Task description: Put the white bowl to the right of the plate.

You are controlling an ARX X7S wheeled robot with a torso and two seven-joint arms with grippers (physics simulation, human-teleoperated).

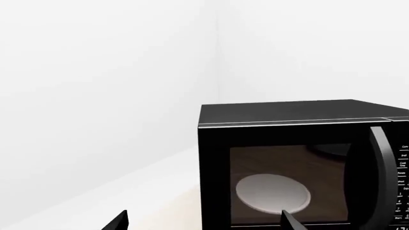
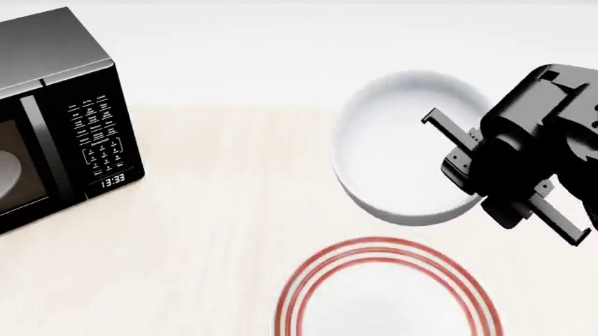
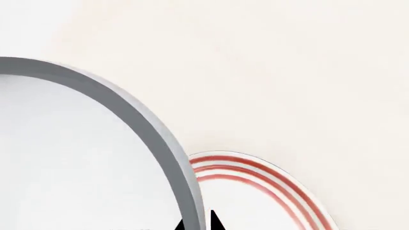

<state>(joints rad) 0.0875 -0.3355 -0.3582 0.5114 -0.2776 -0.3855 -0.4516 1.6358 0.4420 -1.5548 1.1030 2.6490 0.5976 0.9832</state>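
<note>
The white bowl (image 2: 397, 150) hangs above the light table beyond the plate (image 2: 388, 297), which has red rings. My right gripper (image 2: 475, 183) is shut on the bowl's right rim. In the right wrist view the two fingertips pinch the grey-shaded rim, one inside and one outside; the gripper (image 3: 199, 223) sits there, with the bowl (image 3: 70, 158) on one side and the plate (image 3: 255, 191) below it. My left gripper (image 1: 204, 225) is open and empty, with its tips wide apart, and faces the microwave. It is out of the head view.
A black microwave (image 2: 56, 119) stands at the table's left with its door shut and its clock reading 13:33. Its greyish glass disc (image 1: 273, 191) shows through the door window. White walls meet in a corner behind it.
</note>
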